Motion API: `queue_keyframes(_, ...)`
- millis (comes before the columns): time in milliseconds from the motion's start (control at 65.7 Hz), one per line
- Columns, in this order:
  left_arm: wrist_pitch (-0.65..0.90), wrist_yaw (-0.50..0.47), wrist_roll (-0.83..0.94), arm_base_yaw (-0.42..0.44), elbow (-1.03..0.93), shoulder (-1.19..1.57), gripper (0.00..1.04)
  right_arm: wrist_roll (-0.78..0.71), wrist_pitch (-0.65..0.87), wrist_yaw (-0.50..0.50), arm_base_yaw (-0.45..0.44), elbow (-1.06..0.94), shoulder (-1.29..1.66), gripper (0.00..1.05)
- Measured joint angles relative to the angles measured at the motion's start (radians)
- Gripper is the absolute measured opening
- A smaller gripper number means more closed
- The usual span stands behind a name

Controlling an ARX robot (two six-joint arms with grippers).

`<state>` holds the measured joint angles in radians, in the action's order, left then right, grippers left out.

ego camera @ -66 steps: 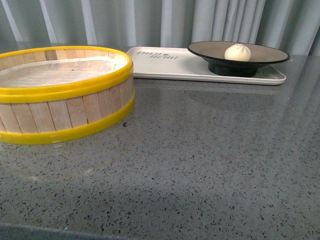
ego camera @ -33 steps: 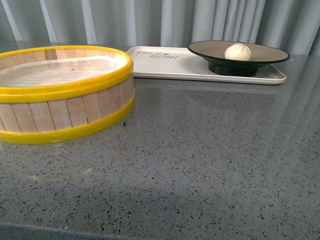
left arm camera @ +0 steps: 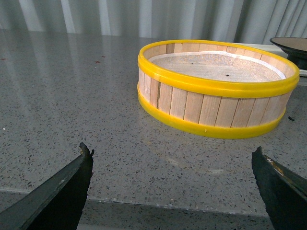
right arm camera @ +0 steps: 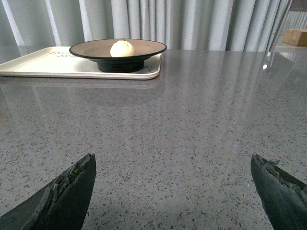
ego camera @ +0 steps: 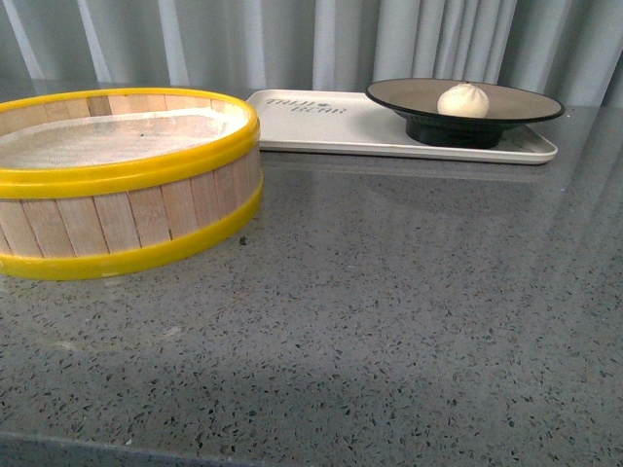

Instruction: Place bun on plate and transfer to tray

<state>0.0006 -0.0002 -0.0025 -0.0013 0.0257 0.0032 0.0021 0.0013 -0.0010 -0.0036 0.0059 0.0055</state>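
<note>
The bun (ego camera: 462,100) sits on the plate (ego camera: 409,95), a little off the plate's middle, and the plate stands on the tray (ego camera: 321,126), toward the end farther from the printed lettering. The tray lies at the far side of the bench (ego camera: 389,321), just beside the steamer basket (ego camera: 127,209), which holds only its white liner.

By my judgement both parts of the task are done: bun on plate, plate on tray. Nothing looks left but to keep clear.

My 2 arms are out of the front view. My left pincer (left arm camera: 172,187) hangs spread wide and empty above the bench, facing the basket. My right pincer (right arm camera: 172,187) is likewise spread wide and empty, well apart from the tray it faces.
</note>
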Motion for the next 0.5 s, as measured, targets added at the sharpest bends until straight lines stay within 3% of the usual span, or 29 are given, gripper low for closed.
queue_keyframes(198,0.0,0.0,0.0,0.0,0.0,0.0,0.98,-0.002,-0.035,0.035,0.031,0.026,0.055,0.96)
queue_keyframes(503,0.0,0.0,0.0,0.0,0.0,0.0,0.98,0.044,0.094,0.038,0.065,0.134,0.248,0.96)
